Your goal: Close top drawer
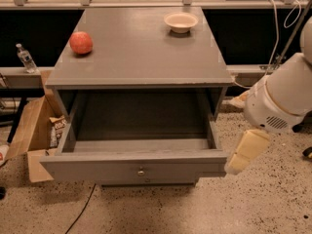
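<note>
Gripper [246, 152] low at right, by front-right corner of top drawer [97, 168], grip open, drawer pulled well out, knob [141, 171] twd cam, apple [81, 42] & bowl [181, 21] on cabinet [136, 57].

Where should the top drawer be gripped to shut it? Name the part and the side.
Take the small round knob at the middle of the top drawer front, coming from the front: it is the only part that juts out of the flat face. The claw hangs by the front's right end.
</note>
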